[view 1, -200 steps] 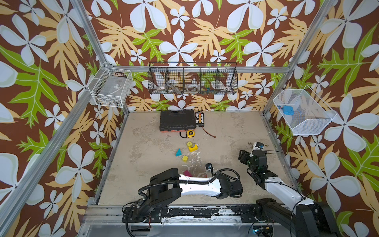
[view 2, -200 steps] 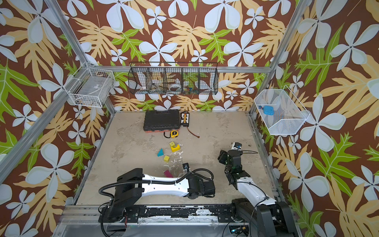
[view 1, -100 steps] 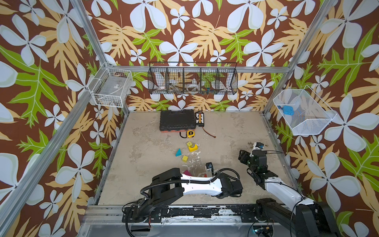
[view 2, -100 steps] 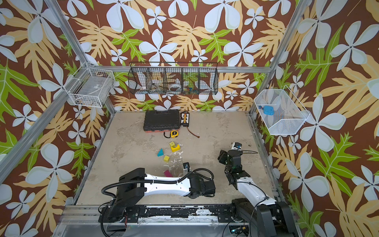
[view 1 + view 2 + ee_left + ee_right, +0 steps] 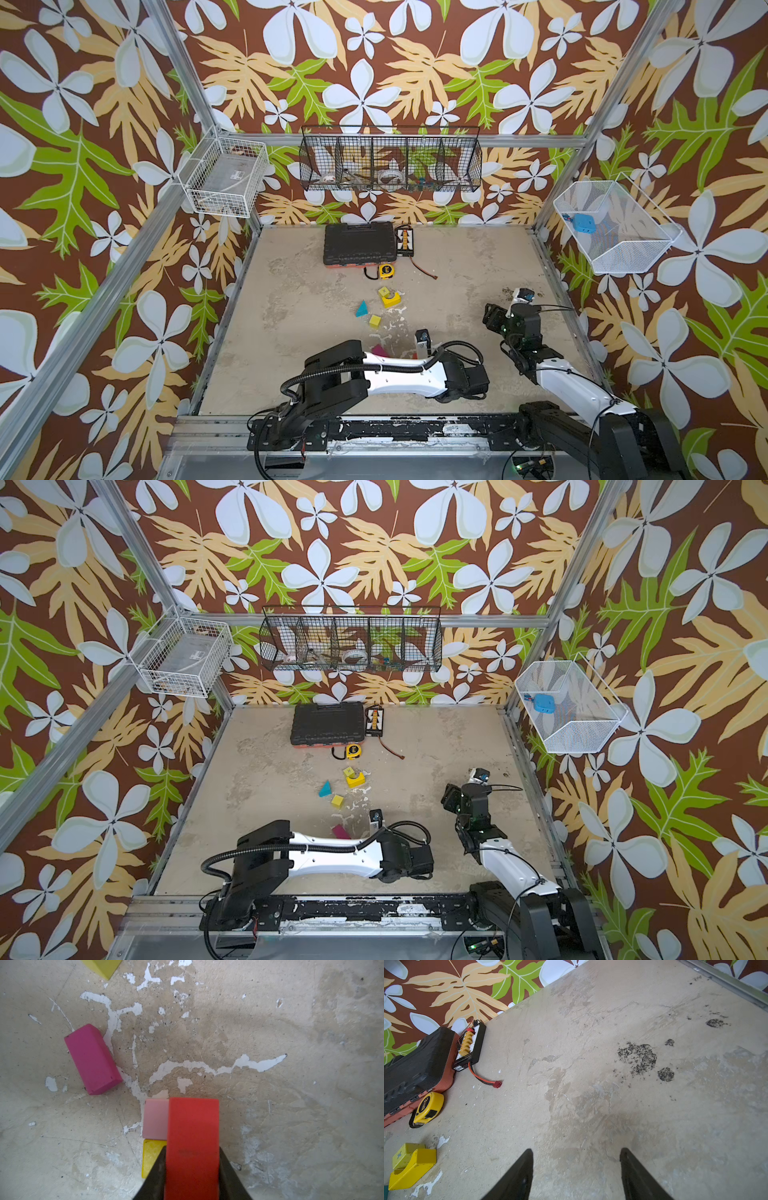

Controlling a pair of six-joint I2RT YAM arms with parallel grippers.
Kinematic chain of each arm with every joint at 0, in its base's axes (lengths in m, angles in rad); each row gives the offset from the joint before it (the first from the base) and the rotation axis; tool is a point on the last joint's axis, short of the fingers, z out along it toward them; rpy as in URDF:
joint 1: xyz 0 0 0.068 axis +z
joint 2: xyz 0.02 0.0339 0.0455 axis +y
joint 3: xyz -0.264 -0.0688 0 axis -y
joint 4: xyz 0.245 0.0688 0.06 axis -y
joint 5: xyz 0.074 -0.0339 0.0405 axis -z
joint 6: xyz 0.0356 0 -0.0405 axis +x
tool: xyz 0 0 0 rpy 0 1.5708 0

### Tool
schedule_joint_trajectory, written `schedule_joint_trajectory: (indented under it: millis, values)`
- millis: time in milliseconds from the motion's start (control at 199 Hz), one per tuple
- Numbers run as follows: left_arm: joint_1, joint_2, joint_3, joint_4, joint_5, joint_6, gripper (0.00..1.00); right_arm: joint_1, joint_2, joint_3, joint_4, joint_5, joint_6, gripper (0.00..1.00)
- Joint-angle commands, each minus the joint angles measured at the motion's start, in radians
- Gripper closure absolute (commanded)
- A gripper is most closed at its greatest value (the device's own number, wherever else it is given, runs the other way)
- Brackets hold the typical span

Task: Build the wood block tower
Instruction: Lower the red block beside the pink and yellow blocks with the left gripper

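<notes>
In the left wrist view my left gripper (image 5: 192, 1148) is shut on a red block (image 5: 193, 1122), one jaw on each long side. A pink block (image 5: 155, 1119) and a yellow block (image 5: 150, 1157) lie side by side under its edge; whether they touch it I cannot tell. A magenta brick (image 5: 92, 1059) lies apart on the floor and shows in a top view (image 5: 378, 350). Farther back are a teal wedge (image 5: 362, 309), a yellow cube (image 5: 375, 321) and a yellow arch (image 5: 391, 298). The left arm hides its jaws in both top views. My right gripper (image 5: 492, 318) (image 5: 576, 1153) stands open and empty.
A black case (image 5: 359, 245), a charger board (image 5: 404, 240) with a red lead and a yellow tape measure (image 5: 386, 271) sit at the back. Wire baskets (image 5: 390, 160) hang on the walls. The right wrist view shows bare floor (image 5: 612, 1074) ahead of the jaws.
The left arm's elbow has edged slightly to the left. Both grippers and the loose blocks look the same.
</notes>
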Motion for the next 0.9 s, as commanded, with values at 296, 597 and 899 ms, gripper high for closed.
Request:
schedule_joint_trajectory:
  millis: [296,597,899]
  values:
    - [0.003,0.002,-0.004,-0.005,0.033,0.002,0.75,0.000,-0.002,0.000,0.025,-0.002,-0.005,0.34]
    - [0.002,-0.008,-0.011,0.001,0.035,0.004,0.55,0.001,0.000,0.002,0.025,-0.004,-0.005,0.34]
    - [0.002,-0.027,-0.023,0.007,0.030,0.001,0.48,0.001,0.003,0.002,0.025,-0.005,-0.005,0.34]
